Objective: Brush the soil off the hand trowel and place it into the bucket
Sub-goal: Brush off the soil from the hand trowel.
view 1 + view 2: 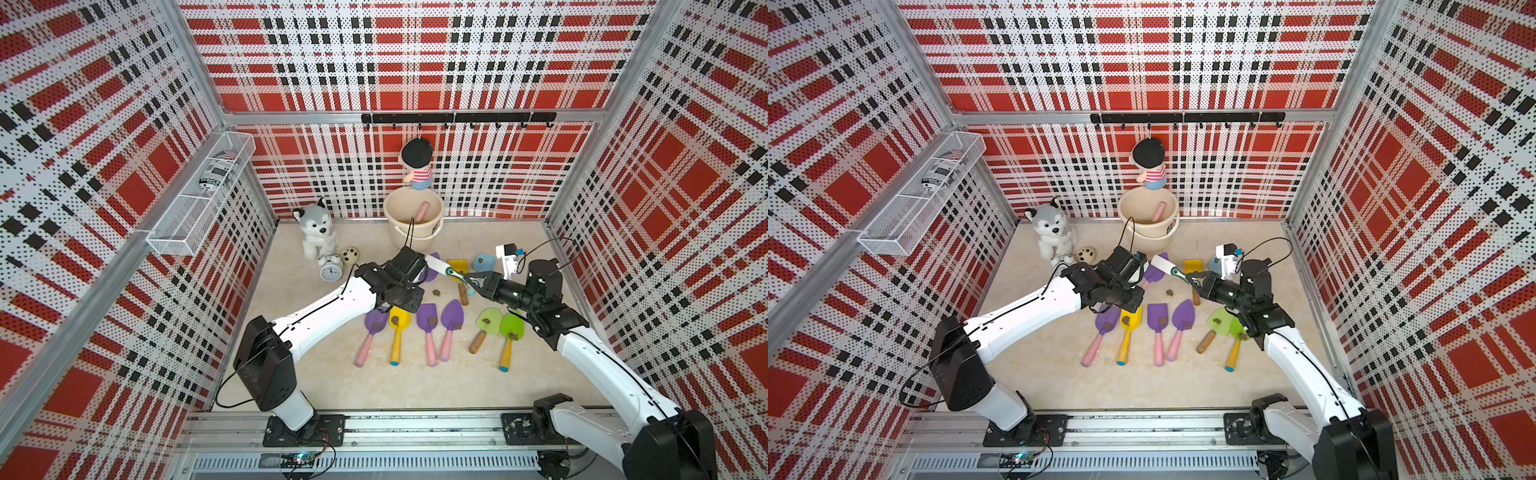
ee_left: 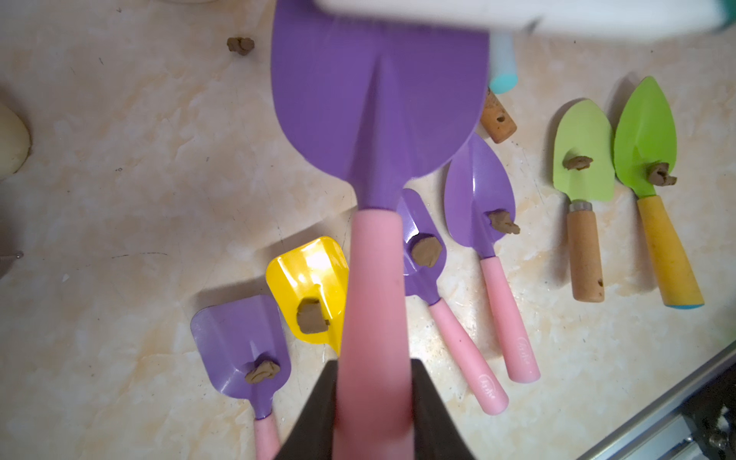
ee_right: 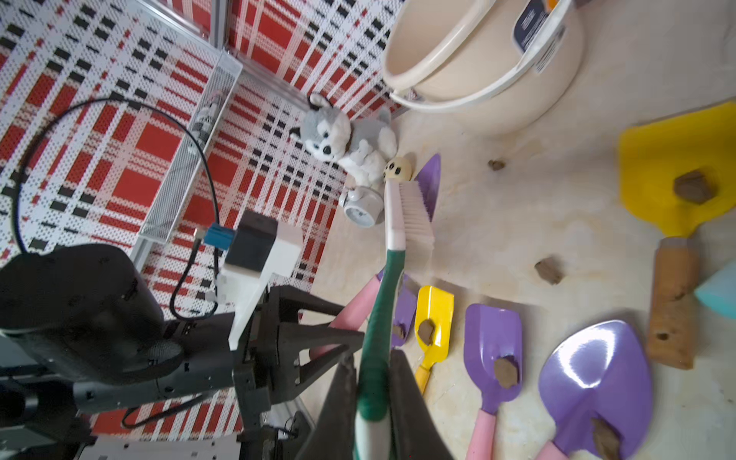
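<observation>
The trowel (image 2: 378, 99) in the left tool (image 2: 372, 372) had a glossy purple blade, painted metal by its look, and a smooth matt pink handle. The brush (image 3: 414, 215) in the right tool (image 3: 372, 366) had white bristles and a green, plastic-looking handle. Beyond it, the bucket (image 3: 557, 91) was smooth cream plastic. The soil lumps (image 2: 426, 251) looked matt and crumbly.
</observation>
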`<control>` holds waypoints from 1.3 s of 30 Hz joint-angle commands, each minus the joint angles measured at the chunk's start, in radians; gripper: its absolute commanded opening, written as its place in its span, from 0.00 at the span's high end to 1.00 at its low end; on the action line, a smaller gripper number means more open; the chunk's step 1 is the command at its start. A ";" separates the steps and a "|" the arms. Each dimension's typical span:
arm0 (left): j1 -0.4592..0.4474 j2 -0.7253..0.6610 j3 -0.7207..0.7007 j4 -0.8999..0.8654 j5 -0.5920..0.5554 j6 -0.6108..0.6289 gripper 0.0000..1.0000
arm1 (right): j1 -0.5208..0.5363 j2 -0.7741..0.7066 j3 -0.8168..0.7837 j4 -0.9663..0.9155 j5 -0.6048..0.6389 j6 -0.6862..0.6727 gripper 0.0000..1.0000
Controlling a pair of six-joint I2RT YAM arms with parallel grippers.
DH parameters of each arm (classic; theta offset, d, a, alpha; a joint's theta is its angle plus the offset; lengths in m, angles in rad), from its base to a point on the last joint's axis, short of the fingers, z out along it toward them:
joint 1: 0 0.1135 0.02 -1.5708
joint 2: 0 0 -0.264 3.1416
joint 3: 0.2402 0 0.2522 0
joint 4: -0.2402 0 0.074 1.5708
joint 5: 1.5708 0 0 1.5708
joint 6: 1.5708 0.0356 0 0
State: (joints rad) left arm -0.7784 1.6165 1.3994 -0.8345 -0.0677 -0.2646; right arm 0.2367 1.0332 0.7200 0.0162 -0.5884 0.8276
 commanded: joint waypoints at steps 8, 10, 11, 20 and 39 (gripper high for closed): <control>0.011 -0.058 -0.028 0.016 -0.019 -0.010 1.00 | 0.066 0.009 -0.019 0.241 -0.130 0.032 1.00; 0.011 -0.055 -0.024 0.018 -0.018 -0.012 1.00 | 0.119 0.034 -0.004 0.211 -0.135 -0.004 1.00; 0.011 -0.053 -0.022 0.020 -0.017 -0.012 1.00 | 0.133 0.045 -0.005 0.208 -0.133 -0.006 1.00; 0.020 -0.073 -0.032 0.023 -0.003 -0.010 1.00 | 0.127 0.074 -0.073 0.119 0.078 -0.006 1.00; 0.024 -0.125 -0.007 -0.078 0.045 -0.032 1.00 | 0.011 -0.135 -0.162 0.193 0.328 -0.616 1.00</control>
State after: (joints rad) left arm -0.7471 1.5116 1.3487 -0.8661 -0.0360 -0.2848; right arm 0.2302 0.9436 0.5991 0.1722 -0.4244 0.5564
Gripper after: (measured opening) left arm 0.278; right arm 0.151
